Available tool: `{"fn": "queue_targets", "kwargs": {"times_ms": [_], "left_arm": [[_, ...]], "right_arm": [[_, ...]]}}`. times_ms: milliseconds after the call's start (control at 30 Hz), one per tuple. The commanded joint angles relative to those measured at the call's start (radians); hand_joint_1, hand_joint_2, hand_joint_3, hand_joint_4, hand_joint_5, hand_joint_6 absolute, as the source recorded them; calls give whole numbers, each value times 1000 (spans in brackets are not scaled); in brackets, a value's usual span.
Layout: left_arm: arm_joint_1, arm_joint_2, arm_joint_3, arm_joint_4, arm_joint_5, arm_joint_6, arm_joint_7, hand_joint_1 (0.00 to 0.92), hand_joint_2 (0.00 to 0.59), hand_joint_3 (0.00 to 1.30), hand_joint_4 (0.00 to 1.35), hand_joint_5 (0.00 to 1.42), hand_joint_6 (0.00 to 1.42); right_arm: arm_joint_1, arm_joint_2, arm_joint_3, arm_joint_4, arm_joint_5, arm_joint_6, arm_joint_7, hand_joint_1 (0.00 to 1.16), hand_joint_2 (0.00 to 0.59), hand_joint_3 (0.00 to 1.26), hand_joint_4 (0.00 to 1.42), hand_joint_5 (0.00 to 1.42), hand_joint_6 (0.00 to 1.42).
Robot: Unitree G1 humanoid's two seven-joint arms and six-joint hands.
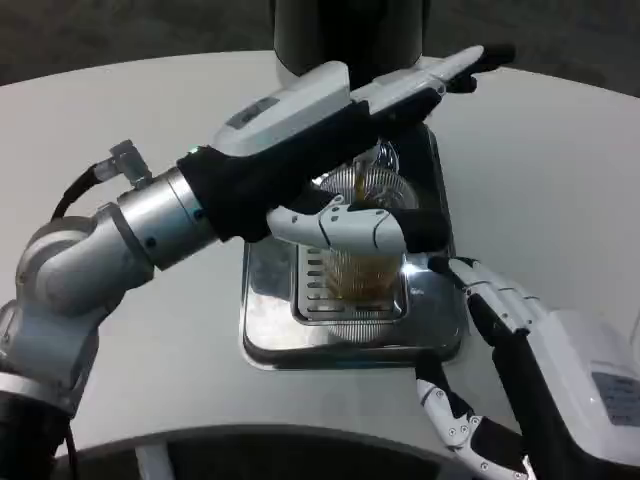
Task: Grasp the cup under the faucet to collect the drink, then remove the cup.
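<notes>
Filling looks to be the step in hand: I see the cup (pixel 358 262), clear and ribbed, standing on the grille of the steel drip tray (pixel 262 330) near the far edge of the counter (pixel 560 170), with amber drink in its lower part and a thin stream falling into it. My left hand (pixel 350 225) is stretched open above the cup, its fingers not gripping the cup, while the left forearm reaches in from the counter's left side. My right hand (pixel 490 320) waits just beside the tray's right edge, fingers apart and holding nothing. The dark dispenser (pixel 345 35) rises behind the tray. Next, I judge, the cup must be drawn toward the near edge, level, once the stream stops; the tray's raised rim and the waiting right hand crowd that path.
</notes>
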Motion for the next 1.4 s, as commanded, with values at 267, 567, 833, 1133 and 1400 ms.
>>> {"fn": "queue_targets", "kwargs": {"times_ms": [267,567,833,1133,1400], "left_arm": [[30,38,-38,-34,44,-48,19,0,96,0,0,70,40],[37,37,-34,-48,36,-37,32,0,96,0,0,68,40],[45,39,-31,-64,25,-28,35,0,95,0,0,60,40],[51,47,-30,-69,21,-22,30,0,113,0,0,58,40],[50,50,-28,-70,14,-14,30,0,116,0,0,58,40]], "right_arm": [[-133,17,-82,105,172,91,26,499,372,87,46,65,149],[-276,20,-136,268,362,104,-13,527,279,0,0,0,69],[-388,30,-121,433,465,63,-97,648,202,0,0,0,19],[-516,35,-126,601,576,43,-145,755,172,0,0,0,0],[-587,42,-112,699,625,-1,-178,780,164,0,0,0,0]]}}
